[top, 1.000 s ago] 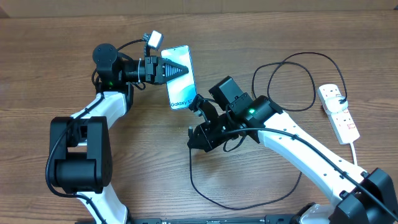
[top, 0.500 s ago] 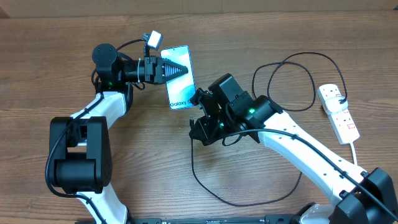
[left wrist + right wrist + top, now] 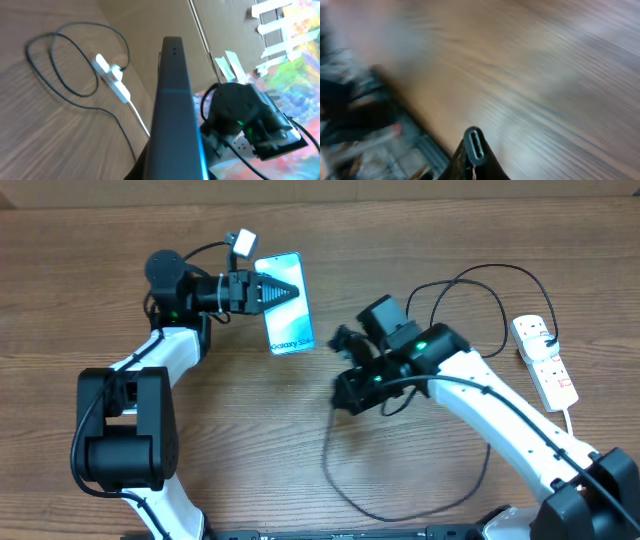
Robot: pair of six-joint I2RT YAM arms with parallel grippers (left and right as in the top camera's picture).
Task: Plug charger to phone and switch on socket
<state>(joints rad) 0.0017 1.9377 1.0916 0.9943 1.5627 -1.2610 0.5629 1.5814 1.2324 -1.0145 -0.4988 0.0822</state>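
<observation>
The phone (image 3: 290, 320), teal screen up, is lifted off the table with my left gripper (image 3: 285, 291) shut on its upper half. In the left wrist view the phone (image 3: 175, 115) shows edge-on. My right gripper (image 3: 343, 339) is a short way right of the phone's lower end and apart from it. It is shut on the charger's small black plug (image 3: 474, 145), whose oval tip sticks out past the fingers. The charger's thin black cable (image 3: 326, 465) hangs down, loops over the table and runs to the white socket (image 3: 545, 360) at the right edge.
The socket (image 3: 112, 80) and cable loops also show beyond the phone in the left wrist view, as does the right arm (image 3: 240, 115). More cable coils lie near the back right (image 3: 470, 275). Both arm bases stand at the front edge. The right wrist view is motion-blurred.
My right gripper has pulled back to the right, away from the phone's lower end, carrying the plug and cable. The phone and left gripper shifted slightly left.
</observation>
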